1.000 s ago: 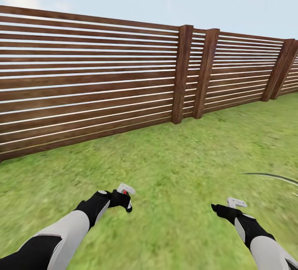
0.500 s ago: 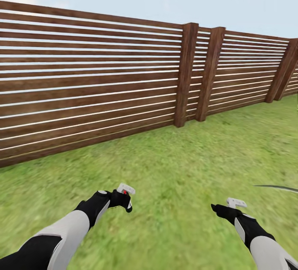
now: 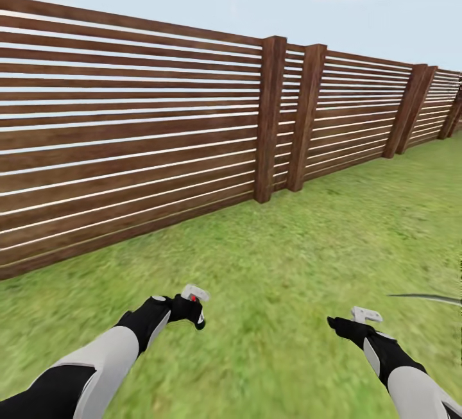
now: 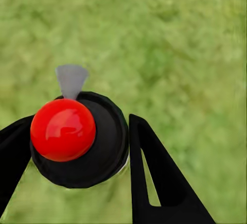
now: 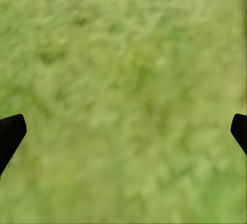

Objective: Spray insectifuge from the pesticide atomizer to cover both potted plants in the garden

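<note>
Pesticide atomizer [image 4: 80, 141] with red dot, clasped between dark fingers [image 4: 154, 177], blurred grass [image 4: 170, 38], apparently lawn

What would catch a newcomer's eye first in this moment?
The long brown slatted fence spans the head view beyond the lawn. In the left wrist view, the pesticide atomizer, its dark head bearing a glossy red dot, sits clamped in the left claw. The right claw hangs wide open over grass.

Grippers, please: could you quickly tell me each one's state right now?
Left gripper: shut on the black-headed, red-dotted pesticide atomizer.
Right gripper: open, holding nothing.
</note>
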